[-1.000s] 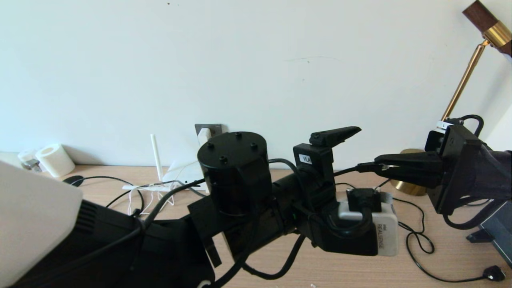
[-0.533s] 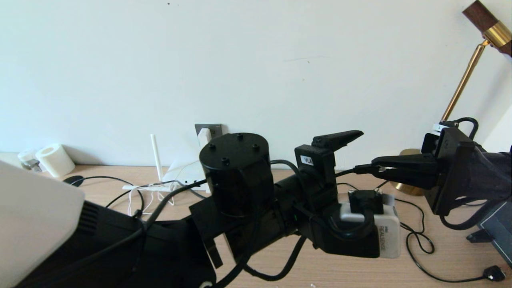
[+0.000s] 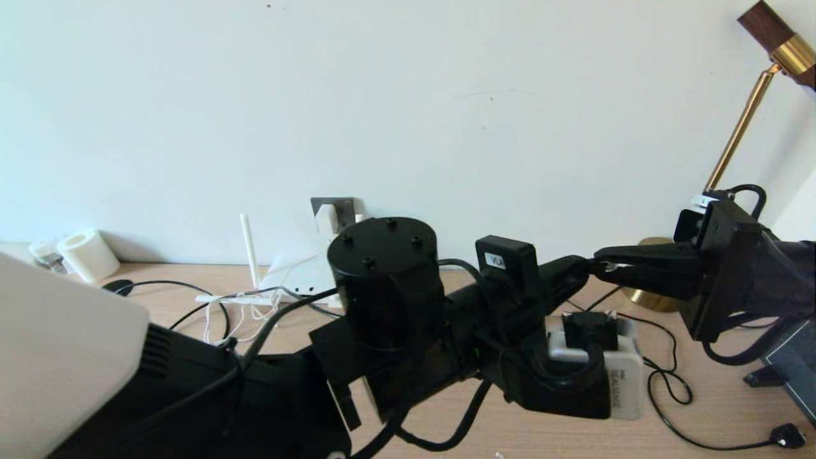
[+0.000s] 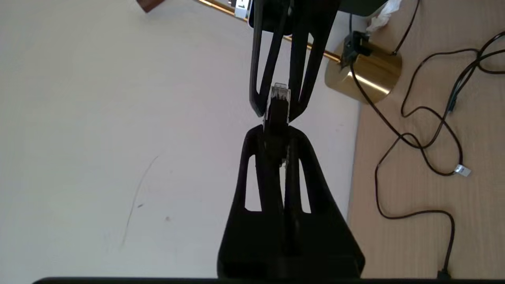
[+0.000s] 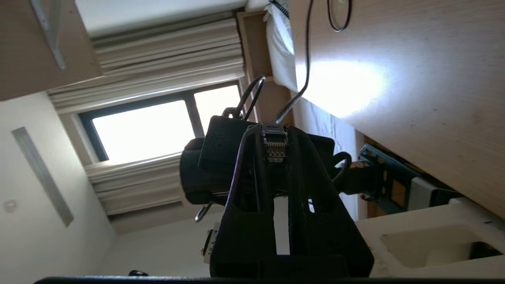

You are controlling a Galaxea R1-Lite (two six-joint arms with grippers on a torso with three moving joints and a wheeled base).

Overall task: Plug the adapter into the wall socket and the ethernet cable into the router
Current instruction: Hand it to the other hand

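The ethernet cable's clear-tipped connector (image 4: 280,93) is held in mid-air between both grippers, above the desk's right half. My right gripper (image 3: 604,266) is shut on the connector (image 5: 275,146), pins showing. My left gripper (image 3: 577,268) meets it tip to tip and is shut on the black cable (image 4: 276,118) just behind the connector. The white adapter (image 3: 326,218) sits in the dark grey wall socket (image 3: 345,205) at the back wall. Below it the white router (image 3: 296,275) leans, one antenna (image 3: 246,248) upright. My left arm hides the router's ports.
A brass lamp base (image 3: 651,299) stands behind the right gripper, its stem rising to the upper right. Thin black cables (image 3: 666,382) loop over the wooden desk (image 3: 701,414), one ending in a small plug (image 3: 785,437). A paper roll (image 3: 87,255) sits far left.
My left gripper was open with its upper finger raised; it has swung down and shut on the ethernet cable behind the connector. The right gripper keeps its hold.
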